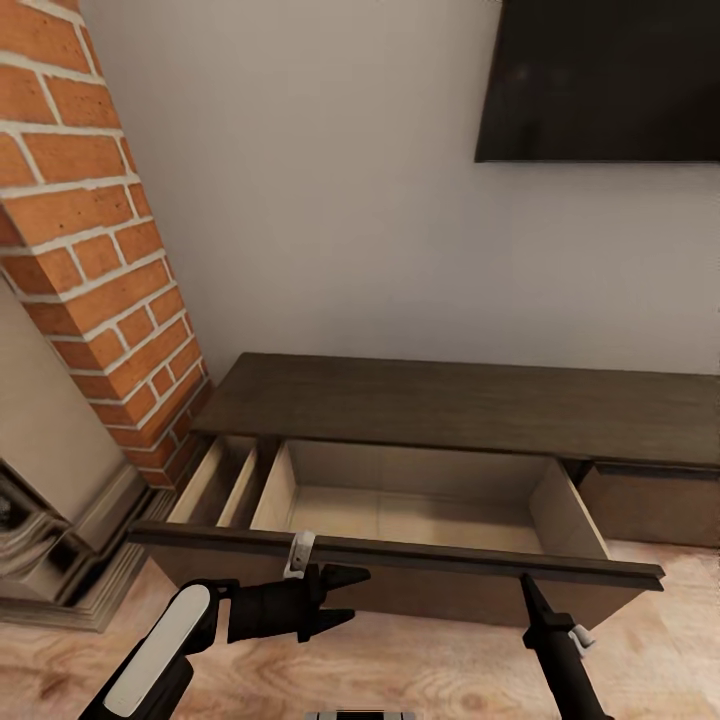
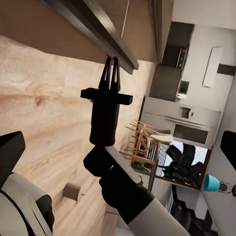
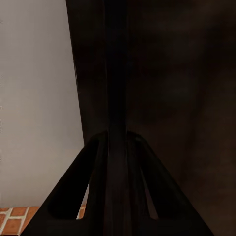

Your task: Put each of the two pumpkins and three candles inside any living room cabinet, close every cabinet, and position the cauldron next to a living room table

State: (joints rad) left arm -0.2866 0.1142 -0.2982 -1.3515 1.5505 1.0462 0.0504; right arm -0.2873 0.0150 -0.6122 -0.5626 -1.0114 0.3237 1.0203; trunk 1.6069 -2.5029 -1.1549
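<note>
- The cabinet (image 1: 450,405), a long low dark brown unit against the wall under a dark screen (image 1: 600,80), stood with its wide drawer (image 1: 400,555) pulled well out, just ahead of both grippers.
- The drawer's pale beige interior lay bare as far as the head view showed; no pumpkin and no candle was visible in it, so I judged that none of the five items had been stowed there.
- The left gripper (image 1: 350,598) hung just below and in front of the drawer's front edge, pointing sideways toward the right arm, its fingers apart with nothing between them.
- The right gripper (image 1: 527,590) pointed up at the drawer front, its tip at or just under the lip. In the left wrist view, the right gripper (image 2: 111,73) showed its two fingers drawn close together with a thin slit between them and the drawer front's edge pinched between the tips. The right wrist view was dark, with the fingers (image 3: 73,196) right against the wood.
- The right tips touched the front and did not merely sit beside it.
- Judgement: the opening step looked finished; what was left was fetching both pumpkins and three candles, loading them, pushing this drawer shut, and moving the cauldron next to a table.
- A brick column (image 1: 90,250) rose beyond the left gripper, beside the cabinet's end.
</note>
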